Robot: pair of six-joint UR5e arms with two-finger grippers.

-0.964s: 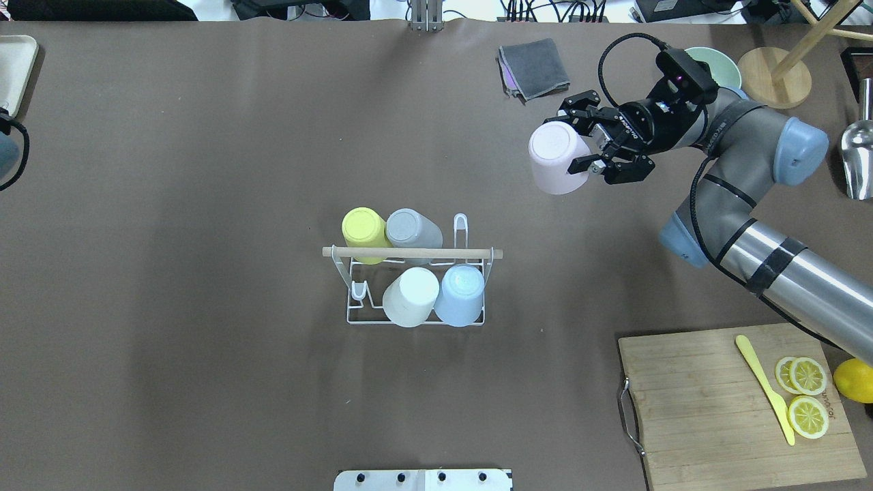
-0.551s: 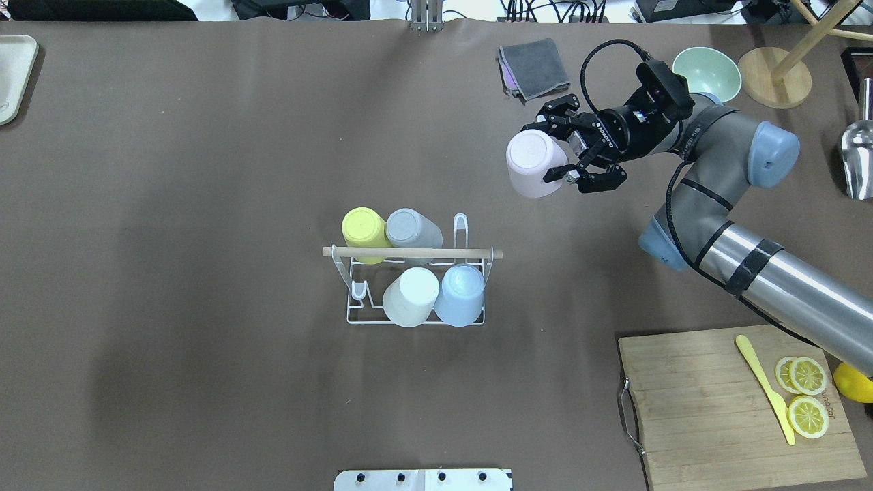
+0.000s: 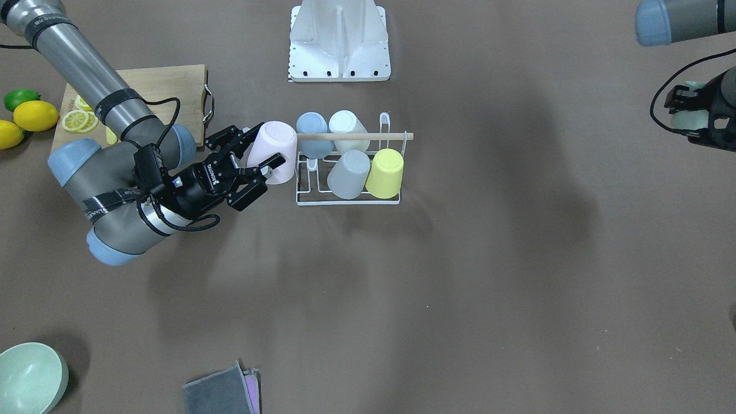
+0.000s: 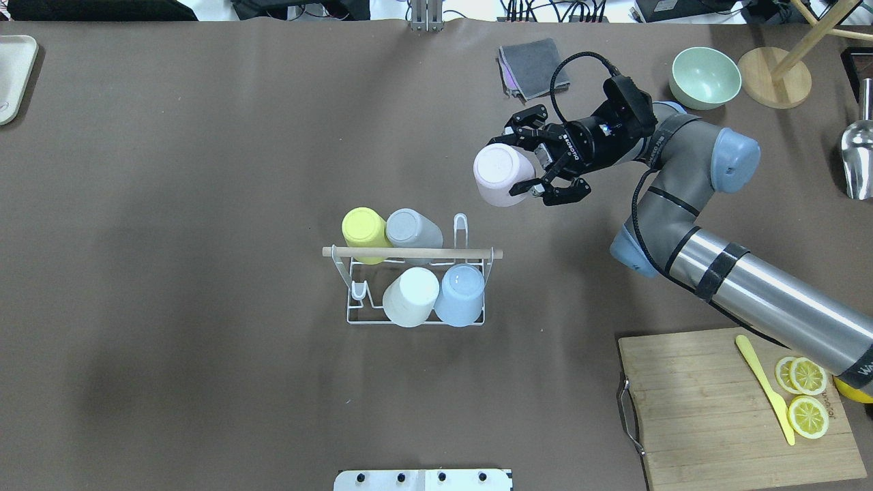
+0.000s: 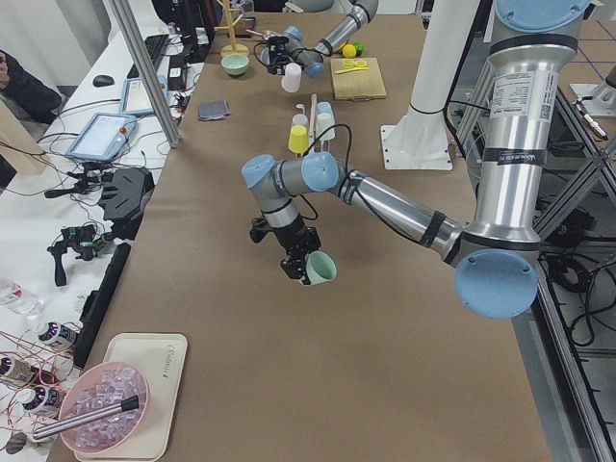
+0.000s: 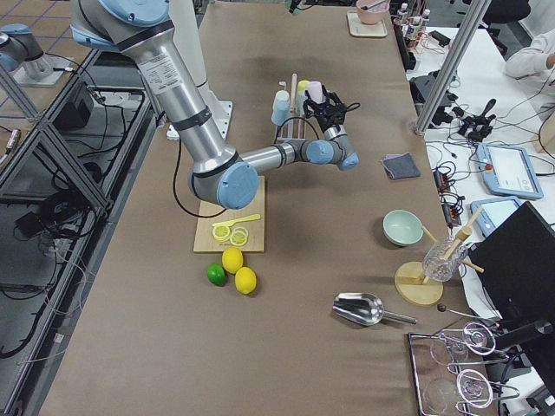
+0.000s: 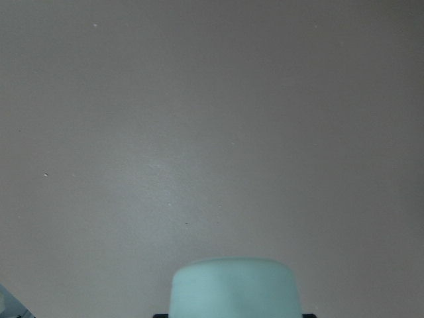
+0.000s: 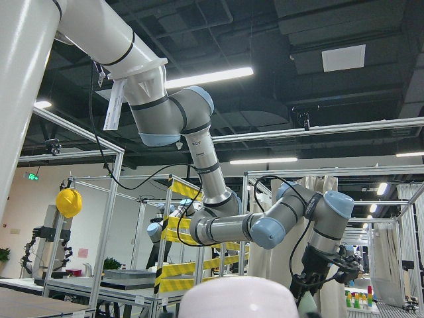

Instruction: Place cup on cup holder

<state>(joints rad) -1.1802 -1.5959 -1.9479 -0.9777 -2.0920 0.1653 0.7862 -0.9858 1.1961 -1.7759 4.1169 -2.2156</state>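
The white wire cup holder (image 4: pixel 368 321) with a wooden rod (image 4: pixel 477 254) stands mid-table and also shows in the front view (image 3: pixel 348 202). It carries a yellow (image 4: pixel 363 230), a grey (image 4: pixel 411 228), a white (image 4: pixel 411 294) and a blue cup (image 4: pixel 460 293), all upside down. Two prongs are bare, at its far right (image 4: pixel 462 227) and near left (image 4: pixel 359 290). My right gripper (image 4: pixel 522 161) is shut on a pink cup (image 4: pixel 496 176), held upside down in the air beyond the holder's right end. My left gripper (image 3: pixel 693 115) is shut on a mint cup (image 7: pixel 233 286) far to the left, above bare table.
A wooden cutting board (image 4: pixel 709 409) with lemon slices (image 4: pixel 807 395) and a yellow knife (image 4: pixel 764 389) lies near right. A mint bowl (image 4: pixel 704 76), a grey cloth (image 4: pixel 533 67), a wooden stand base (image 4: pixel 774 85) and a metal scoop (image 4: pixel 858 153) are far right.
My right gripper has carried the pink cup leftward, closer to the holder. The left arm's edge is no longer in the overhead view.
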